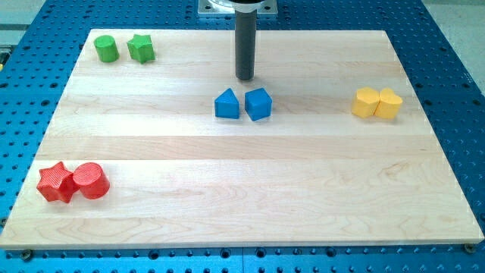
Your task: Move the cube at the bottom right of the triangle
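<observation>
Currently my tip (245,77) sits in the upper centre of the frame, just above the two blue blocks and apart from both. No pincer on this rig: the arm ends in a plain rod, so nothing opens or closes and nothing is held.

Layout on the wooden board (250,197):
- blue triangle (226,104) and blue cube (258,104), side by side at centre, nearly touching; cube on the triangle's right.
- green cylinder (106,48) and green star (140,48), paired in the upper left.
- yellow pair at the right edge: one faceted yellow block (367,102), one rounder yellow block (389,104); exact shapes hard to settle.
- red star (55,182) and red cylinder (91,180), touching, lower left.

Judgement: the cube is level with the triangle, not yet lower right of it, so the task is unfinished. The rod's position above the gap between the pair looks like a staging spot; a push down-frame on the cube's upper face should carry it toward the triangle's lower right. Risk: with the blocks this close, an off-centre push could clip the triangle too or spin the cube.
</observation>
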You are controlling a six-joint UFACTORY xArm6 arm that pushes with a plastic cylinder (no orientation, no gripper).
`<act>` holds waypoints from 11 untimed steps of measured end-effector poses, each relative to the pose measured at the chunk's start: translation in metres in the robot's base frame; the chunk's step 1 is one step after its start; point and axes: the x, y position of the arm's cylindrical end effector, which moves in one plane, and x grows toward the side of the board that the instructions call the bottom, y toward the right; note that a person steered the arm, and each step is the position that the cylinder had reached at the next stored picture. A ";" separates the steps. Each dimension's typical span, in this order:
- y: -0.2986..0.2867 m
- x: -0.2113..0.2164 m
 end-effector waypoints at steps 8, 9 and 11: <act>0.012 0.028; 0.036 0.034; 0.056 0.107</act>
